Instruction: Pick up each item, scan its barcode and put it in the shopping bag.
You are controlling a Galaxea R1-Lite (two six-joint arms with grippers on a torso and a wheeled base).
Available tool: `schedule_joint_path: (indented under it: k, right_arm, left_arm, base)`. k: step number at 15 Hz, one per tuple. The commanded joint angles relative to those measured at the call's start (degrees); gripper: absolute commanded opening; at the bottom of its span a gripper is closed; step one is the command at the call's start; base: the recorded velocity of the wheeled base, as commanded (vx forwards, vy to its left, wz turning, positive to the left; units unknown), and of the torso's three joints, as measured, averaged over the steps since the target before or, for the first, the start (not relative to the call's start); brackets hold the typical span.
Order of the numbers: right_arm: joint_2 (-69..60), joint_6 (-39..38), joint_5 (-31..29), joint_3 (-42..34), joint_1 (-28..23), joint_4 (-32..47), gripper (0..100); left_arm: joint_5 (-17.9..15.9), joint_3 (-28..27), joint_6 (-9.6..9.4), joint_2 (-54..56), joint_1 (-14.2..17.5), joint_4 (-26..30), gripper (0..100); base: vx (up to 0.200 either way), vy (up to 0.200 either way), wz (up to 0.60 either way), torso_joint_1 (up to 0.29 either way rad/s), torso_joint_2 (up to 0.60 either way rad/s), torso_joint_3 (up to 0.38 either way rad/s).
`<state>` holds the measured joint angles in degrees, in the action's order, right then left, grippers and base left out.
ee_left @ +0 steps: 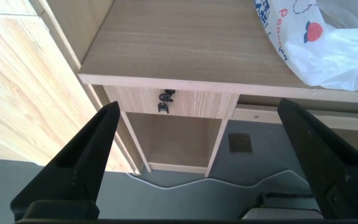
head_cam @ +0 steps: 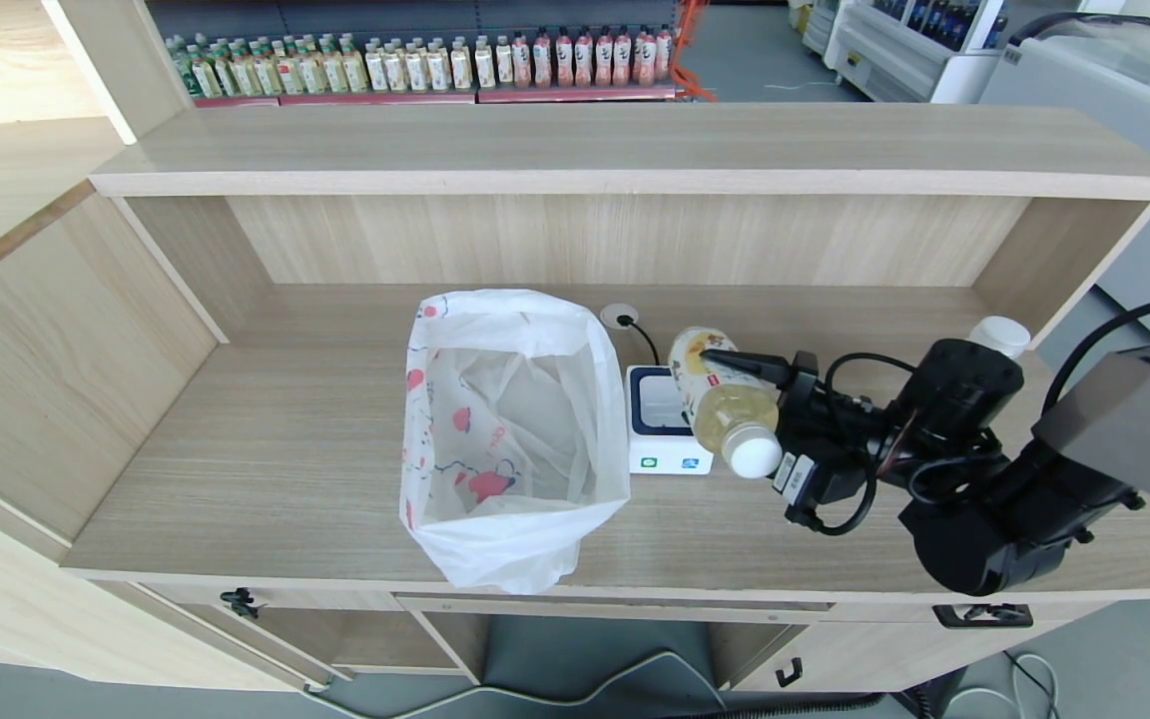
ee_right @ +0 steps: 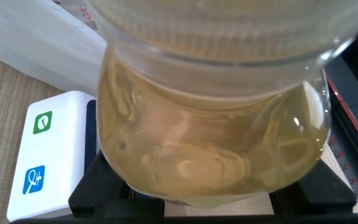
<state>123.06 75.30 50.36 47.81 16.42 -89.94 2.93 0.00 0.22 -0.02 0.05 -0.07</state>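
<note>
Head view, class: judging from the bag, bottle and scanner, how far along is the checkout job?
Done: nothing evident; the bag looks empty. In hand: the right gripper holds the bottle, tilted, over the scanner. Remaining: bagging it, then the item with the white cap farther right.

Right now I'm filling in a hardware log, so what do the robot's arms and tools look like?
The right arm is black with rounded joint housings, a grey boxy upper segment, looped black cables and small white labels by the wrist. The right tool shows a slim, tapering black finger. The left tool has two broad, black wedge-shaped fingers.
</note>
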Motion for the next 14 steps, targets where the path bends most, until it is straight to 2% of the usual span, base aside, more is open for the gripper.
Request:
schedule_joint_path:
  k: [1, 10, 12, 14]
  right_arm:
    - [0.33, -0.07, 0.00, 0.26, 0.10, -0.06, 0]
    - [1.13, -0.33, -0.09, 0.35, 1.60, -0.06, 0]
    - [0.51, -1.91, -0.17, 0.00, 2.39, -0.06, 0]
    - [-7.93, -10.17, -2.11, -4.04, 5.73, -0.06, 0]
  left_arm:
    - [0.06, 0.00, 0.04, 0.02, 0.04, -0.01, 100]
    - [0.06, 0.00, 0.04, 0.02, 0.04, -0.01, 100]
    - [0.06, 0.00, 0.04, 0.02, 0.04, -0.01, 100]
    - [-0.03, 0.00, 0.04, 0.02, 0.04, -0.01, 100]
  base:
    - [0.000, 0.000, 0.00, 0.000, 0.00, 0.000]
    - [0.000, 0.000, 0.00, 0.000, 0.00, 0.000]
    - [0.000, 0.000, 0.00, 0.000, 0.00, 0.000]
    - [0.000, 0.000, 0.00, 0.000, 0.00, 0.000]
